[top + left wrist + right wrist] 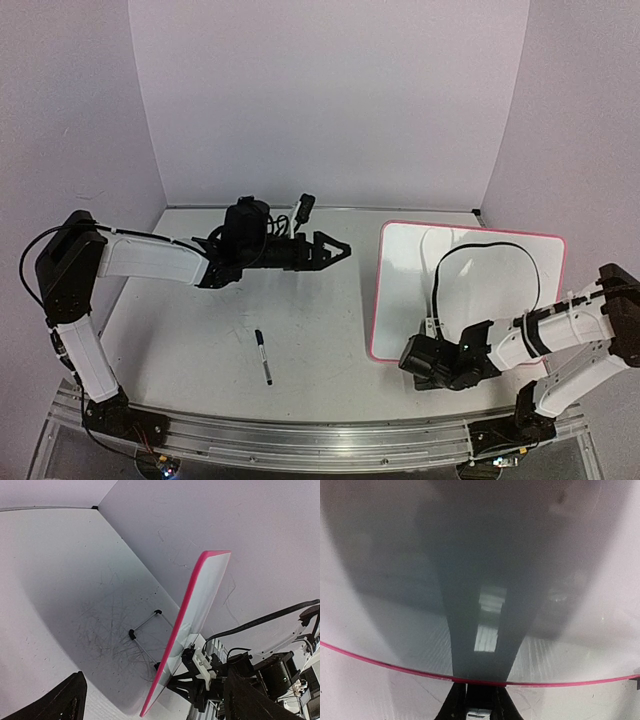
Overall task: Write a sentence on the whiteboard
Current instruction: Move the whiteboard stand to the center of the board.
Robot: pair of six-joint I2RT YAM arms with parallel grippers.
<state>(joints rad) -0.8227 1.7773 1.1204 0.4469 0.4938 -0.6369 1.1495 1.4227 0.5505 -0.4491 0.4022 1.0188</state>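
The whiteboard (400, 290), white with a pink-red rim, is at the right of the table, tilted up on its near edge. In the left wrist view it (205, 590) stands steeply, with its wire stand and black feet (132, 634) behind it. My right gripper (422, 360) is shut on the board's near-left edge; in the right wrist view its fingers (480, 690) meet the pink rim (395, 666). A black-capped marker (263, 357) lies on the table, untouched. My left gripper (343, 250) is open and empty in the air, pointing at the board.
The right arm's black cable (480, 247) loops over the board face. The tabletop (50, 580) is scuffed with dark scribbles. Walls close the back and both sides. A metal rail (320, 440) runs along the near edge.
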